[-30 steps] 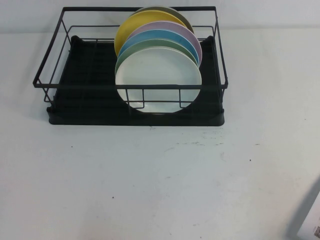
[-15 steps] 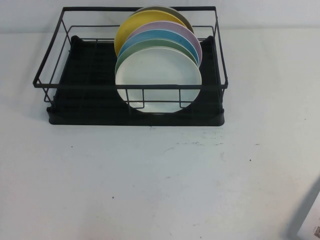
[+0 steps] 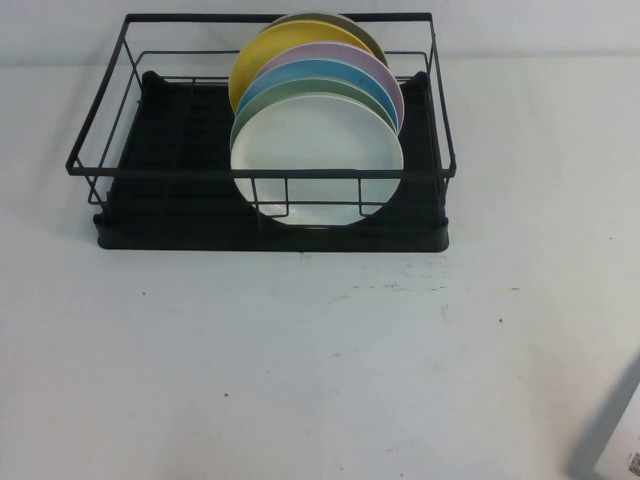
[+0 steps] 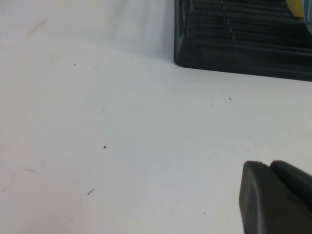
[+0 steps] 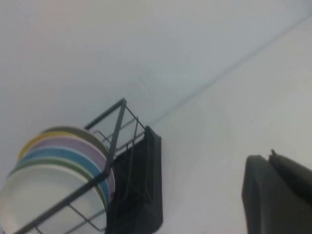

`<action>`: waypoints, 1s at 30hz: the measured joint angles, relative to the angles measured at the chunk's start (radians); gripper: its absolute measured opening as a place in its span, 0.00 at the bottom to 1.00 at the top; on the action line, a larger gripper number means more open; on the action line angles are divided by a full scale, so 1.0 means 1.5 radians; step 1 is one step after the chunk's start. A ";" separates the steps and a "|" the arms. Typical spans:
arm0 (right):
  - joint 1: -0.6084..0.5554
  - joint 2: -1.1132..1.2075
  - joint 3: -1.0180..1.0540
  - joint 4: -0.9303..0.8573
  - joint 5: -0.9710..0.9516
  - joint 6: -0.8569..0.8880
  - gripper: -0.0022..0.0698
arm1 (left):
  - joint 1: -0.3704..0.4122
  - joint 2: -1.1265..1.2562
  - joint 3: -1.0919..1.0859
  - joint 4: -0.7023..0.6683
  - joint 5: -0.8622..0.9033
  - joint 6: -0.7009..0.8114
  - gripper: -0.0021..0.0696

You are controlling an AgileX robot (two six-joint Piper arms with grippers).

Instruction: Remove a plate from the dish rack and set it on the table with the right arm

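Plate [image 3: 316, 160], plain white and standing on edge, sits at the front of a row of coloured plates inside the dish rack [image 3: 180, 195], in the upper middle of the high view. Behind it stand a green plate [image 3: 300, 97], a blue plate [image 3: 318, 72], a lilac plate [image 3: 340, 52], a yellow plate [image 3: 262, 48] and an olive one at the back. The rack rests on the table [image 3: 320, 360], whose white surface fills the lower half of the frame.

The right gripper [image 5: 278, 195] shows only as a dark block at the lower right of its wrist view, apart from the rack; whether its fingers are spread or pressed together cannot be told. The left gripper [image 4: 273, 197] appears likewise at the lower right of its own wrist view, above bare table, its fingers' state also impossible to tell.
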 joint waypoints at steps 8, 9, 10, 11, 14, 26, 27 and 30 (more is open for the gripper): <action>0.000 0.001 -0.007 0.069 0.022 0.000 0.00 | 0.000 0.000 0.000 0.000 0.000 0.000 0.02; 0.000 0.012 -0.021 0.071 0.049 0.000 0.00 | 0.000 0.000 0.000 0.000 0.000 0.000 0.02; 0.000 0.029 -0.036 0.071 0.073 -0.002 0.00 | 0.000 0.000 0.000 0.000 0.000 0.000 0.02; 0.000 0.054 -0.058 0.071 0.103 -0.014 0.00 | 0.000 0.000 0.000 0.000 0.000 0.000 0.02; 0.000 0.147 -0.138 0.068 0.193 -0.084 0.00 | 0.000 0.000 0.000 0.000 0.000 0.000 0.02; 0.001 0.615 -0.484 0.150 0.388 -0.490 0.00 | 0.000 0.000 0.000 0.000 0.000 0.000 0.02; 0.007 0.656 -0.513 0.170 0.391 -0.523 0.00 | 0.000 0.000 0.000 0.000 0.000 0.000 0.02; 0.044 0.759 -0.598 0.190 0.381 -0.569 0.00 | 0.000 0.000 0.000 0.000 0.000 0.000 0.02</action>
